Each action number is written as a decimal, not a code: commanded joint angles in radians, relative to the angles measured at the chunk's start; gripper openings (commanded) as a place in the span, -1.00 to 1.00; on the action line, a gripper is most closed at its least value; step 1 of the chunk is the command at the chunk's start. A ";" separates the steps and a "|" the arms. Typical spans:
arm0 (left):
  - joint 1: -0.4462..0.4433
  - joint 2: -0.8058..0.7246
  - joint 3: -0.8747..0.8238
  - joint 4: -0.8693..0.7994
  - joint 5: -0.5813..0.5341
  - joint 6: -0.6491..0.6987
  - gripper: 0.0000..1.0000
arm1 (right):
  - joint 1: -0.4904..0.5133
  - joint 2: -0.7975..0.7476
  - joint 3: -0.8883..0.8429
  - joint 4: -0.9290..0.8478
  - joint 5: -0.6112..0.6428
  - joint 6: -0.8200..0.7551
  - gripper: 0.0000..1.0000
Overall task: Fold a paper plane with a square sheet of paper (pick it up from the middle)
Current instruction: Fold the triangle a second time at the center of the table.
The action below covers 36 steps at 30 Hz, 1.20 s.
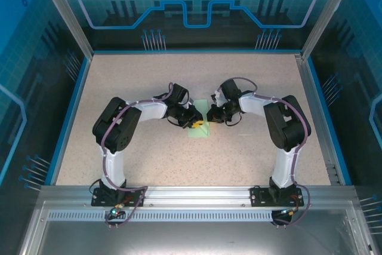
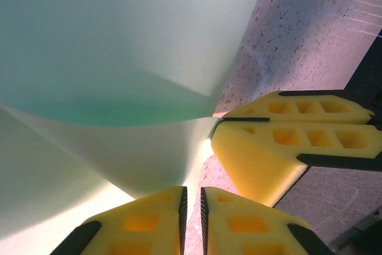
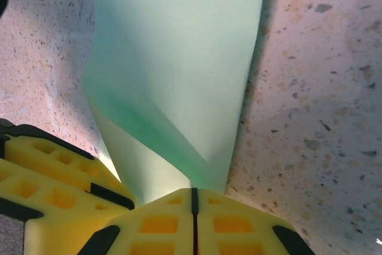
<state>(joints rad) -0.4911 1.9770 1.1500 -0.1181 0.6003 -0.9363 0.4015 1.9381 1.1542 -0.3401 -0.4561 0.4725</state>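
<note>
Our right hand is clenched on the paper sheet. In its wrist view the two yellow pads meet along a thin dark seam at bottom centre. The pale mint-green sheet runs up from that seam, creased and partly lifted off the speckled desk. In the left wrist view this hand comes in from the right edge with a corner of the sheet nipped at its tips. Our left hand sits at the bottom of that view, its pads a narrow slit apart. The sheet's lower edge comes down to the slit, but we cannot tell whether it is pinched there. The raised flap covers the upper left of that view. The two hands are just beside each other.

From above, both hands meet at the centre of the frame over the sheet, which lies on the middle of the desk. The left arm rises from its base at the bottom left, bends at a dark elbow and reaches inward. The right arm mirrors it from the bottom right. Purple cables follow both arms. Around the desk run a blue rim, an aluminium frame and blue patterned walls.
</note>
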 commanded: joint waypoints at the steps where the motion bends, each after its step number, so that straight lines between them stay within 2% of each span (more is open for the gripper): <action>1: -0.009 0.017 0.034 -0.019 0.030 0.026 -0.66 | 0.020 0.024 0.030 -0.023 0.017 -0.016 -0.86; 36: -0.020 0.059 0.053 -0.039 0.029 0.028 -0.66 | 0.024 0.063 0.085 -0.051 0.042 -0.025 -0.86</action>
<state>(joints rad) -0.5007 2.0136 1.1831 -0.1291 0.6006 -0.9325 0.4076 1.9846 1.2129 -0.3676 -0.4210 0.4648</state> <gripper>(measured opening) 0.169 0.071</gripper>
